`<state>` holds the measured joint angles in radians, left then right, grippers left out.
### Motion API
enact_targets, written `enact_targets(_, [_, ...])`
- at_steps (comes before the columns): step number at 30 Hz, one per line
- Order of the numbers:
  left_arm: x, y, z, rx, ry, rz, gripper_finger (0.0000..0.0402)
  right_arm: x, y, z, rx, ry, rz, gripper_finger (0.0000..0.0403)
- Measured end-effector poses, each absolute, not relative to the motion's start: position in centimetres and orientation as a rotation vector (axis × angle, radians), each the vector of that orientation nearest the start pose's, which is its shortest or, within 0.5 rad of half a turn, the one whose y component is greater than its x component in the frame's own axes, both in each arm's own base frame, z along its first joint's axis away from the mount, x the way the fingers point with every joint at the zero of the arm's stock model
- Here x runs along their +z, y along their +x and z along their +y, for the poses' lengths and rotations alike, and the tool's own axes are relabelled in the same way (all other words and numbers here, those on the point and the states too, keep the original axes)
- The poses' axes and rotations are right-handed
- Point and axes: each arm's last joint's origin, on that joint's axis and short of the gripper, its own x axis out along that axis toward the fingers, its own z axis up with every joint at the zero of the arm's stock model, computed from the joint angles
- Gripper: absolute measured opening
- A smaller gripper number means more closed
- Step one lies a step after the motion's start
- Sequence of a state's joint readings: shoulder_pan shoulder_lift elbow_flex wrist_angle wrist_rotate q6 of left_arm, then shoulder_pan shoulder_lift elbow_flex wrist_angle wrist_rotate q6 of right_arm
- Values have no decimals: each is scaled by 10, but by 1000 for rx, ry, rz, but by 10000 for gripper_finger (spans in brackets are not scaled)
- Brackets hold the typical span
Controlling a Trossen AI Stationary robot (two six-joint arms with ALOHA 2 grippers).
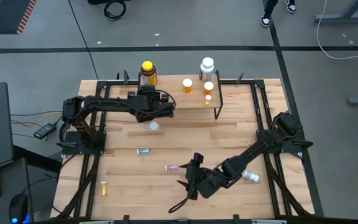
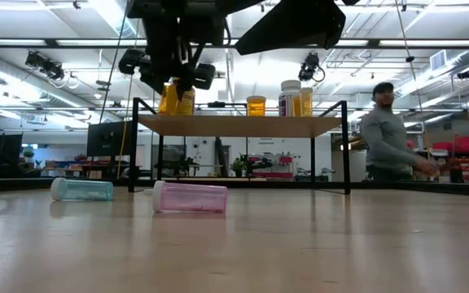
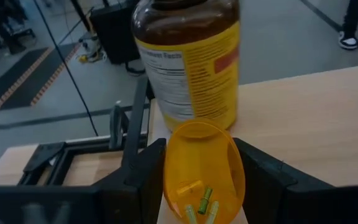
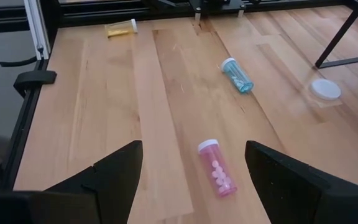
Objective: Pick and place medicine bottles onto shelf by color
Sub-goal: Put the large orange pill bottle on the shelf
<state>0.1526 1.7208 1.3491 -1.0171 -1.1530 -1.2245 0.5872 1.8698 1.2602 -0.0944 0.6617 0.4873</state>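
Right wrist view: the right pincer (image 4: 194,186) is hanging released over the pink vial (image 4: 217,175), its long axis running straight ahead between the fingers.

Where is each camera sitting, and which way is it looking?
High view: above the table, looking straight down; both arms show.
Low view: at tabletop height, looking across at the shelf; arms hang in from above.
Left wrist view: on the left arm; its hand holds an orange vial by the big yellow bottle.
Right wrist view: on the right arm; its open hand faces the pink vial.
Low and right wrist views share the pink vial.
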Motion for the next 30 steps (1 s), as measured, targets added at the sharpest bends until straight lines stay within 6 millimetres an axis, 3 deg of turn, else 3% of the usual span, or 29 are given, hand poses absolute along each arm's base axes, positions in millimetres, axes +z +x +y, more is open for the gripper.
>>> enact_targets(11, [254,321,88,1586,-333,376,184,205,344,208,-206,56,541,293])
enact_targets(30, [254,320,88,1571,-284,425,227,205,344,208,-209,61,543,293])
